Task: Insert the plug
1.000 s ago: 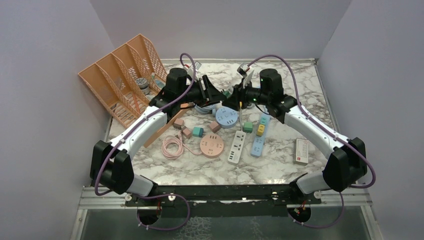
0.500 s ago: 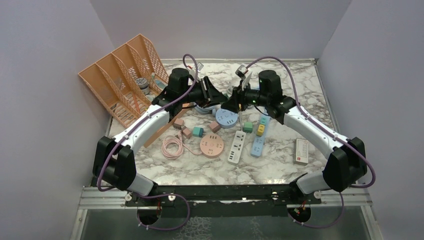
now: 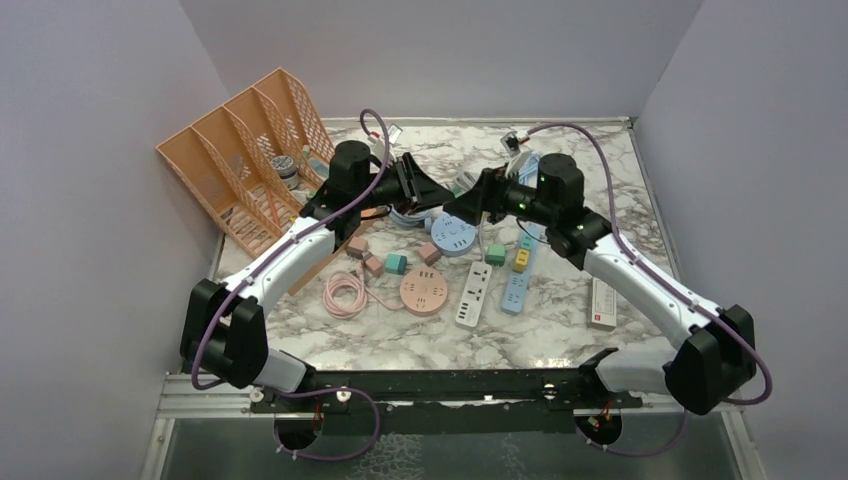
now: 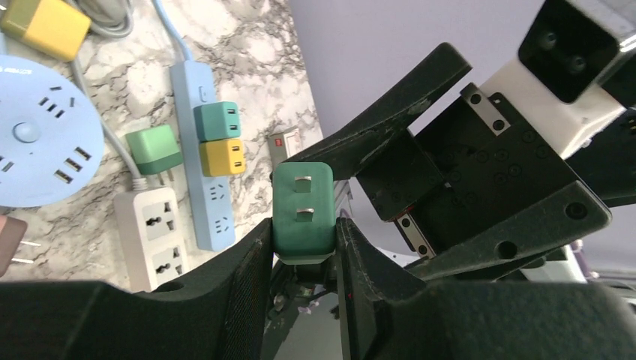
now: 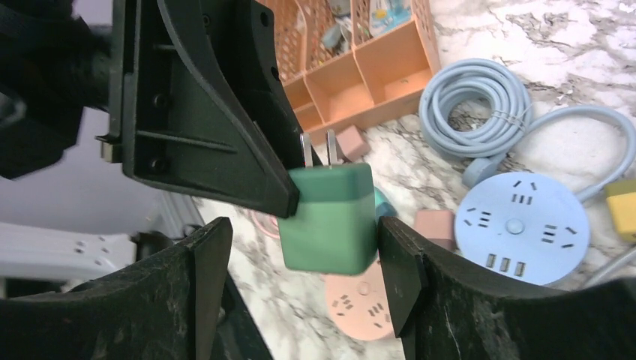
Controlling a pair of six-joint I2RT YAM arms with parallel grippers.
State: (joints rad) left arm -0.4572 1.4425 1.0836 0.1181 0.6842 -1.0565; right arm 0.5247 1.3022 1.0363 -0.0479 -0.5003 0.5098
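The green plug (image 4: pixel 302 210) hangs in the air above the table, prongs showing, with my left gripper (image 4: pixel 304 234) shut on its body. The right wrist view shows the same plug (image 5: pixel 330 217) between the spread fingers of my right gripper (image 5: pixel 304 259), which is open. There is a clear gap on one side, and the other finger is close to the plug. In the top view the two grippers meet tip to tip, left gripper (image 3: pixel 432 194) and right gripper (image 3: pixel 463 204), over the round blue socket (image 3: pixel 452 237). A white power strip (image 3: pixel 474 292) and a blue power strip (image 3: pixel 520 276) lie nearer me.
An orange file rack (image 3: pixel 240 160) stands at the back left. A round pink socket (image 3: pixel 423 291), a pink cable coil (image 3: pixel 345 295) and small coloured plug cubes (image 3: pixel 396 263) lie mid-table. A grey-blue cable coil (image 5: pixel 472 105) is behind, and a white box (image 3: pixel 602 303) is at the right.
My left gripper has shut on the green plug. My right gripper has opened off it, and the right arm has shifted a little to the right.
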